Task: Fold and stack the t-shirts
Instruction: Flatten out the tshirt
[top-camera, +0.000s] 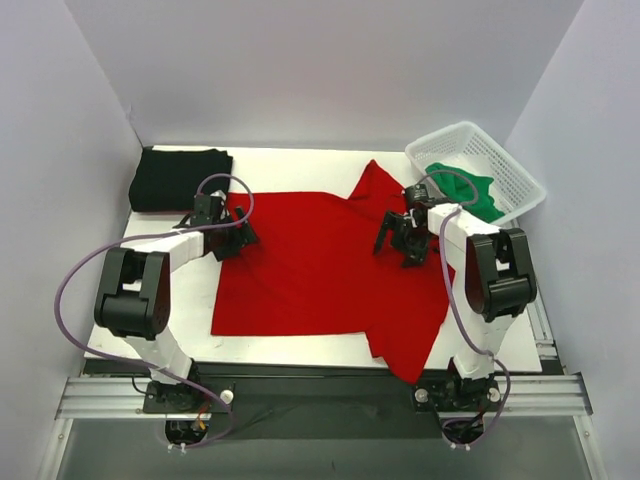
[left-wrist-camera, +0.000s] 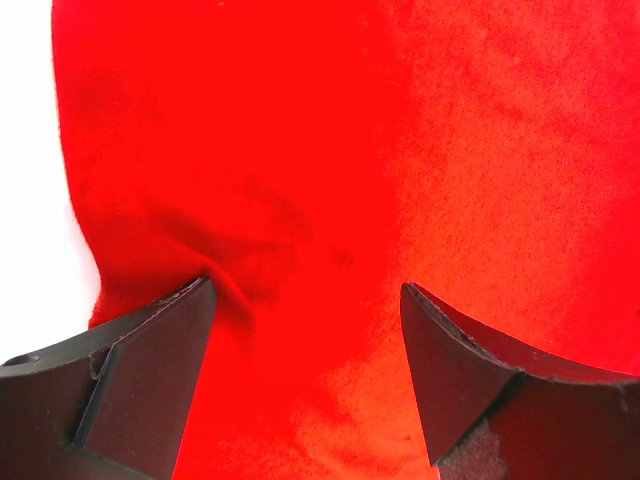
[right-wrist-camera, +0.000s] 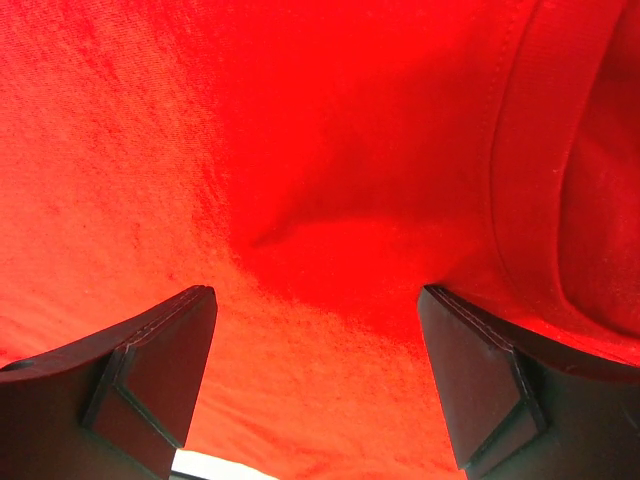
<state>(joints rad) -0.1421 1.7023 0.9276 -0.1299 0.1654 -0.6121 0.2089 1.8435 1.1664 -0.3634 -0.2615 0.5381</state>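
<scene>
Agape: left pincer (left-wrist-camera: 306, 292), right pincer (right-wrist-camera: 316, 296) over red tee (top-camera: 310, 270).

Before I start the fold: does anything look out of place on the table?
Yes: the red t-shirt lies askew, its near-right corner hanging over the table's front edge by the right arm's base. The folded black t-shirt looks tidy.

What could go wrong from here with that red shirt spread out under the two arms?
1. One corner of the red t-shirt hangs over the near edge of the table; a tug might drag more off.
2. Both the left end effector and right end effector sit open over flat cloth; closing may pinch just a wrinkle, giving a crooked fold.
3. The right arm's cable loops near the basket; it might snag.
</scene>
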